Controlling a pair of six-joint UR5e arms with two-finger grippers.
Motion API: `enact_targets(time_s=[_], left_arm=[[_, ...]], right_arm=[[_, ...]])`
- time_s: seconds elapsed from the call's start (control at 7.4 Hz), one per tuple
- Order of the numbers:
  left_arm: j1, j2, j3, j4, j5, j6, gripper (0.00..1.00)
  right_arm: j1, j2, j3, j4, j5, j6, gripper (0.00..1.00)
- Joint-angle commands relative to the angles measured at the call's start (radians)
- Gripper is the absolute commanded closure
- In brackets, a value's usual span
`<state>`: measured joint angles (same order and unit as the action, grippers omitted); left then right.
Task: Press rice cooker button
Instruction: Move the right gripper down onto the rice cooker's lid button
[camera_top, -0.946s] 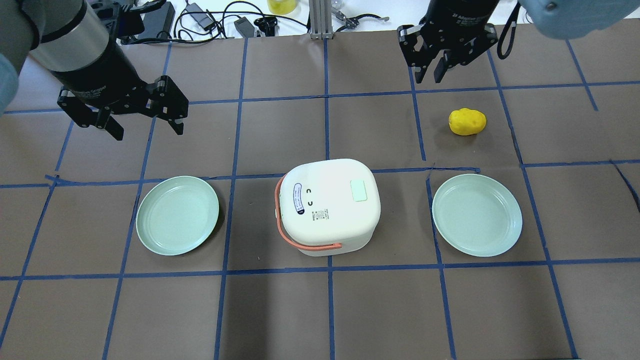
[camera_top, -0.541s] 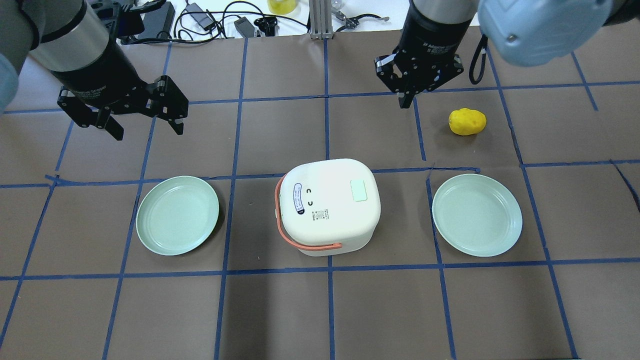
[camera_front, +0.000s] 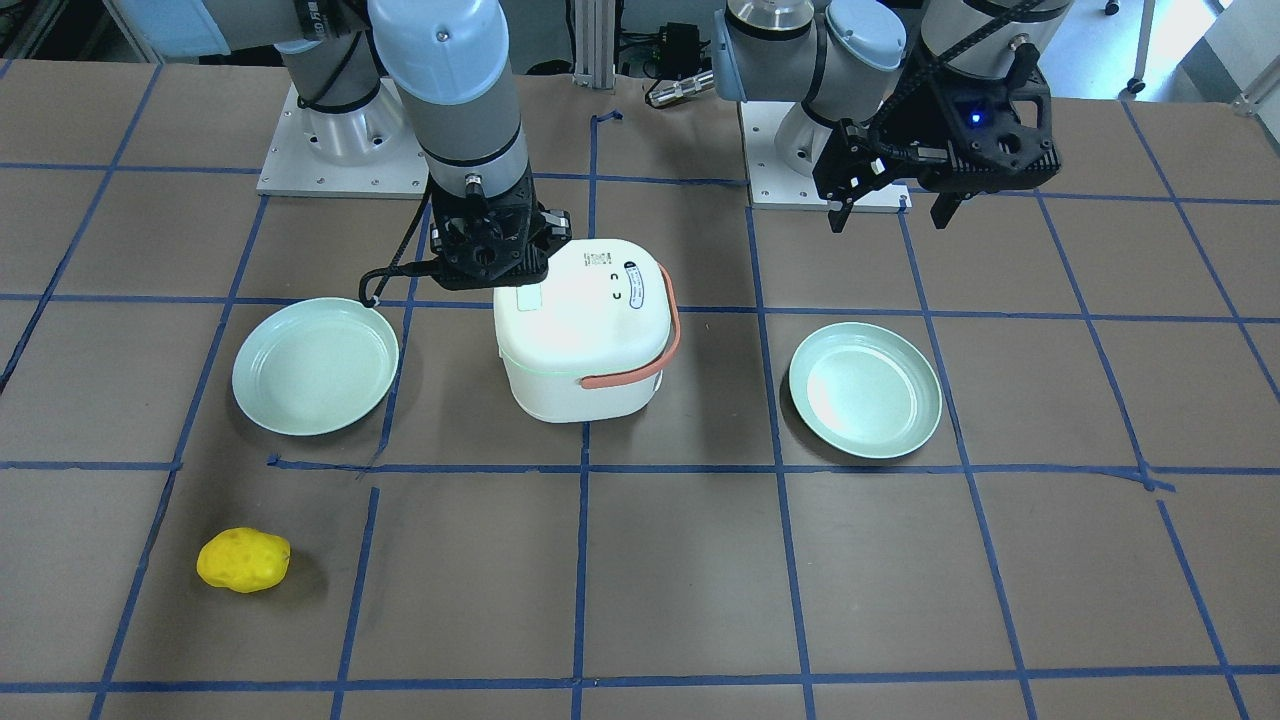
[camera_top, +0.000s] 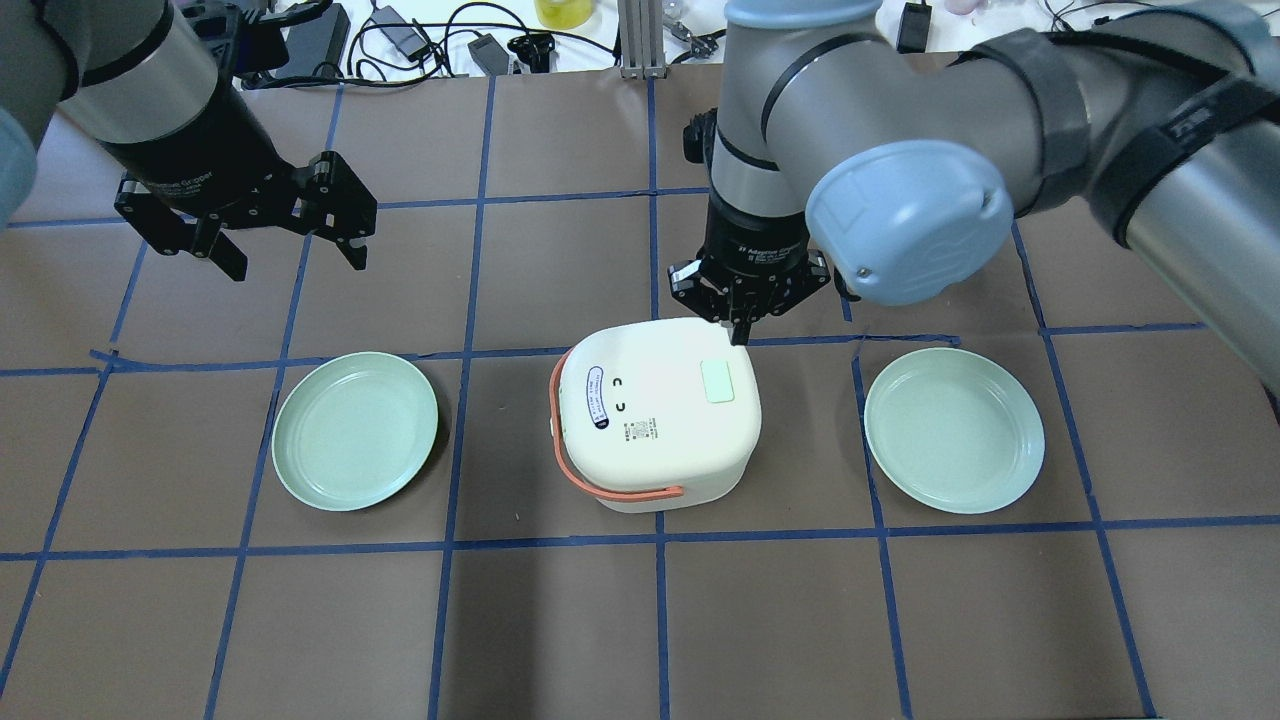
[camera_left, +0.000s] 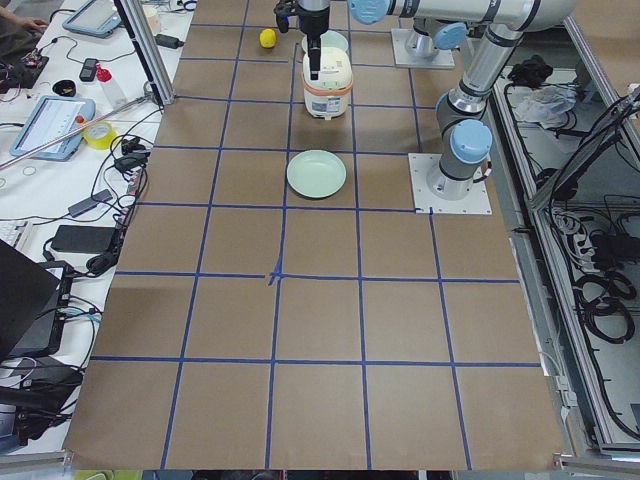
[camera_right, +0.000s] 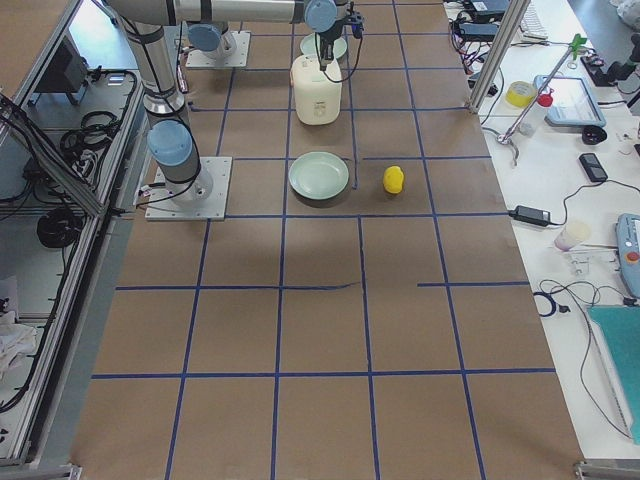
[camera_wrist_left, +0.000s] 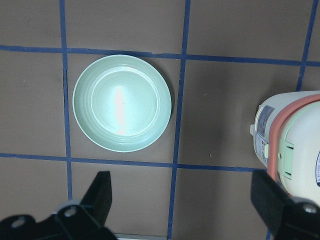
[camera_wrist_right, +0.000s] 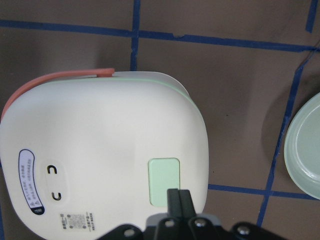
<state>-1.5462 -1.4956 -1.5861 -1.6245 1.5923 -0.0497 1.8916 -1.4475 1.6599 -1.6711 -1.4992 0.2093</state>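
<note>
right gripper (camera_top: 738, 335): you saw it swing in from the far side of the table (camera_top: 560, 620) to over the rice cooker (camera_top: 650, 430) | fingers (camera_wrist_right: 178, 196): closed together | tips: ended just beside the green button (camera_wrist_right: 164, 181)

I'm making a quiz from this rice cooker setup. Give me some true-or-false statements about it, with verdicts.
The right gripper has its jaws shut. True.
The left gripper holds a plate. False: it is open and empty.
The rice cooker stands between the plate on the robot's left and the plate on the robot's right. True.
The yellow object lies on a plate. False: it lies on the table, apart from both plates.
The cooker's handle is blue. False: it is orange.
</note>
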Motion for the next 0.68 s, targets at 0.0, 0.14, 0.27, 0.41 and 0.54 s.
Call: enact_targets(time_s=[0.0,0.14,0.27,0.41,0.54], left_arm=[[0.0,0.0,0.0,0.0,0.0,0.001,0.0],[0.0,0.0,0.0,0.0,0.0,-0.001,0.0],[0.0,0.0,0.0,0.0,0.0,0.001,0.0],[0.0,0.0,0.0,0.0,0.0,0.001,0.0],[0.0,0.0,0.0,0.0,0.0,0.001,0.0]], right_arm=[[0.026,-0.004,0.046,-0.048,-0.003,0.028,1.0],[0.027,-0.005,0.069,-0.067,-0.004,0.027,1.0],[0.027,-0.005,0.089,-0.099,-0.004,0.027,1.0],[0.027,-0.004,0.098,-0.113,-0.004,0.025,1.0],[0.027,-0.002,0.098,-0.114,-0.004,0.025,1.0]])
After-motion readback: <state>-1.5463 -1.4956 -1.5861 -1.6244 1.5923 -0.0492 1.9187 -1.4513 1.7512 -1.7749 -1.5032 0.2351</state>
